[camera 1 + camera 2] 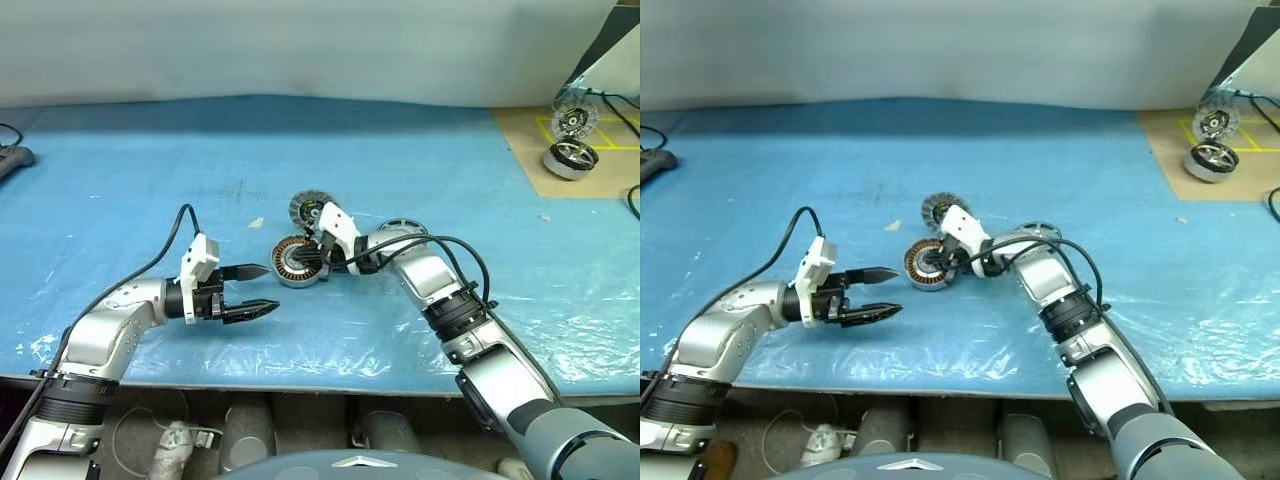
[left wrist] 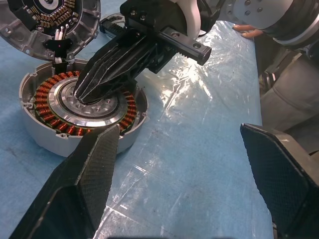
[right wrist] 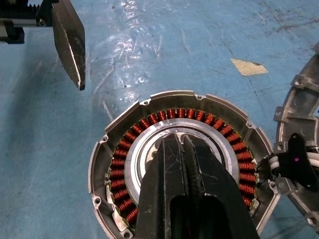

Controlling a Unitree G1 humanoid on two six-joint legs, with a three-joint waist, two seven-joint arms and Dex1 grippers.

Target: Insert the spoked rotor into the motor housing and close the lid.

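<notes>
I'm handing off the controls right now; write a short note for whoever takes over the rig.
Right gripper: fingers shut, tips over the centre of the motor housing, holding nothing visible.
Left gripper: open, empty, beside the housing.
Lid: swung open, standing behind the housing.
Spoked rotor: apparently the ring on the blue sheet by the right arm.
Done: housing open.
Left: insert rotor, close lid.

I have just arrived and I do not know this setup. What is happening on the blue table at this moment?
A two-armed robot is assembling a motor. Its right hand, fingers shut together, rests its tips on the centre of the open motor housing, inside the ring of copper windings. The lid stands open behind the housing. The spoked rotor lies on the table behind the right arm, not yet inserted. The left hand waits open beside the housing.
</notes>
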